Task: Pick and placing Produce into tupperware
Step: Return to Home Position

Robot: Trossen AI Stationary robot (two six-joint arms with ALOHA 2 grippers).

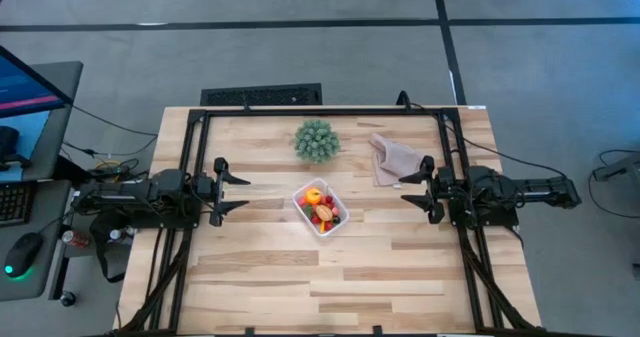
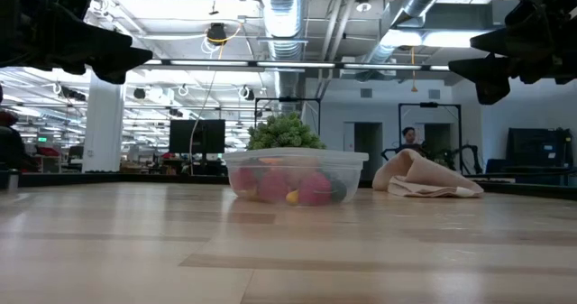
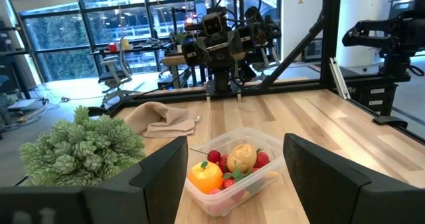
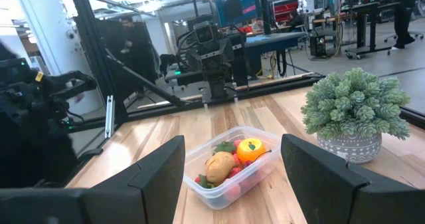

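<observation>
Clear plastic tupperware (image 2: 353, 170) is being shown at the middle of the wooden table (image 1: 260, 277), its long axis slanting across the line between the arms, with the produce (image 1: 320, 207) — orange, red, yellow and dark pieces — being held inside it; no loose piece is being seen on the boards. The left gripper (image 1: 246, 193) and the right gripper (image 1: 403, 190) are being held spread and empty, well apart from it on either side — neither is being judged nearer

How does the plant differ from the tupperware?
The plant is green, spiky, round; the tupperware clear, rectangular. The plant stands nearer the back edge, the tupperware central. Only the tupperware holds the produce. Both rest on the table, apart from the open left gripper and right gripper.
</observation>
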